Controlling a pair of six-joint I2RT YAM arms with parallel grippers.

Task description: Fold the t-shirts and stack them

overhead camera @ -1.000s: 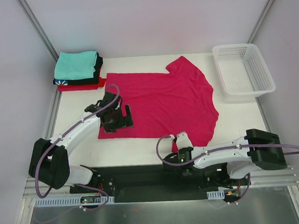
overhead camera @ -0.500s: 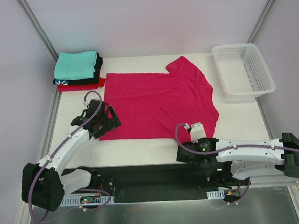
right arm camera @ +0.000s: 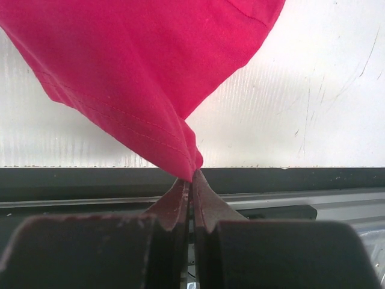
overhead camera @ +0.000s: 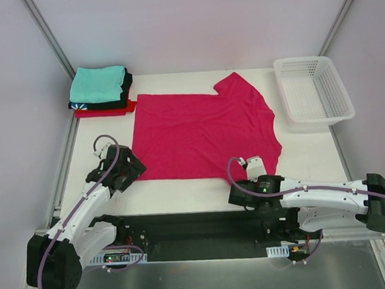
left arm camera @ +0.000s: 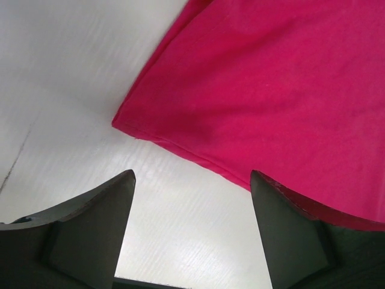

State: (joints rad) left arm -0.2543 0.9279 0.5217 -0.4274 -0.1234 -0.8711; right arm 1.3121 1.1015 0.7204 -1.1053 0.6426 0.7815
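Your right gripper [right arm camera: 191,174] is closed, both fingers pinched tight on a small peak of cloth at the near-right corner of the pink shirt [overhead camera: 202,134]. In the right wrist view that corner is drawn to a point between the fingertips, over the near edge of the table [overhead camera: 312,151]. The cloth fans out from there up and away.

Your left gripper [left arm camera: 192,177] is open, jaws wide, holding nothing. It hangs over bare table just off the shirt's near-left corner. In the left wrist view that corner lies flat just ahead of the fingers. One finger overlaps the shirt's edge in the picture, but you can't tell contact from this.

The rest of the pink shirt is spread flat mid-table, lying sideways. The straight bottom edge is on the left and one sleeve points to the far edge.

The folded stack is at the far-left corner: teal shirt [overhead camera: 97,84] on top, black shirt [overhead camera: 126,88] under it, red shirt [overhead camera: 104,112] at the bottom. It sits just beside the pink shirt's far-left corner.

The white mesh basket [overhead camera: 314,89] stands at the far right, near the shirt and apart from it.
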